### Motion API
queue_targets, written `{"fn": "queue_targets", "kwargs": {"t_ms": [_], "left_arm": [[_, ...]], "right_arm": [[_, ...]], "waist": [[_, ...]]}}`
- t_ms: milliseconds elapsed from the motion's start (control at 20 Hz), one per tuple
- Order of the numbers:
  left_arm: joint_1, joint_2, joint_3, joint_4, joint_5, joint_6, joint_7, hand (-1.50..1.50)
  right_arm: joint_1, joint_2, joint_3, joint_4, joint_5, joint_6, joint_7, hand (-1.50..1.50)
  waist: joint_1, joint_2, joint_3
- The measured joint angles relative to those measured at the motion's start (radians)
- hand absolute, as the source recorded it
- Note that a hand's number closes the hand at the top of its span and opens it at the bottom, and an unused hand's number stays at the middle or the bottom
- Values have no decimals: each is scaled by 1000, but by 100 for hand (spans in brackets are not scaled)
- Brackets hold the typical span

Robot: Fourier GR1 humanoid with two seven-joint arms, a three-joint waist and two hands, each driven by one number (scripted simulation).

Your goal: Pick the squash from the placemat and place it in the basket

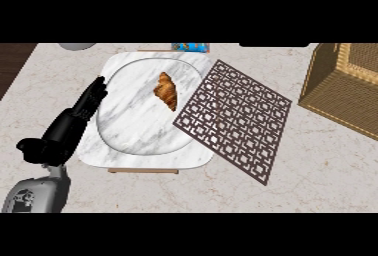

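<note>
The brown lattice placemat (236, 120) lies tilted at the counter's middle, and nothing rests on it. No squash shows anywhere in the head view. A woven wicker basket (341, 82) stands at the right edge, partly cut off. My left hand (63, 131) lies at the left, its straight fingers (92, 96) stretched along the left rim of a marble plate and holding nothing. My right hand is out of view.
A croissant (167, 90) lies on the oval marble plate (133, 125), which sits on a marble board (151, 161) left of the placemat. A blue object (190, 47) and a grey object (77, 46) peek in at the far edge. Dark wood (11, 67) borders the counter's left.
</note>
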State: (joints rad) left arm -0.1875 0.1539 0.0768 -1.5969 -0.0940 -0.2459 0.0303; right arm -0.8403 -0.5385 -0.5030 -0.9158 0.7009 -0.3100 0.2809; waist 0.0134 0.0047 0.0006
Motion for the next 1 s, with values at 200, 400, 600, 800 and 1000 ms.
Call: {"fn": "queue_targets", "kwargs": {"t_ms": [200, 400, 600, 800, 1000], "left_arm": [[24, -10, -10, -25, 1, -1, 6, 0], [20, -17, -15, -13, -11, 7, -4, 0], [14, 1, 2, -9, 2, -7, -8, 0], [-4, 6, 9, 13, 4, -11, -11, 0], [-9, 3, 4, 8, 6, -15, -2, 0]], "right_arm": [[13, -18, -15, 107, -8, -96, -124, 150], [9, -44, -42, 218, -32, -179, -244, 150], [-2, -60, -107, 277, -109, -236, -330, -150], [-40, -105, -126, 389, -142, -254, -423, -150], [-80, -147, -128, 466, -159, -248, -488, -150]], "waist": [[4, 1, 0], [5, 2, 0], [5, 2, 1], [9, 4, 1], [13, 5, 1]]}}
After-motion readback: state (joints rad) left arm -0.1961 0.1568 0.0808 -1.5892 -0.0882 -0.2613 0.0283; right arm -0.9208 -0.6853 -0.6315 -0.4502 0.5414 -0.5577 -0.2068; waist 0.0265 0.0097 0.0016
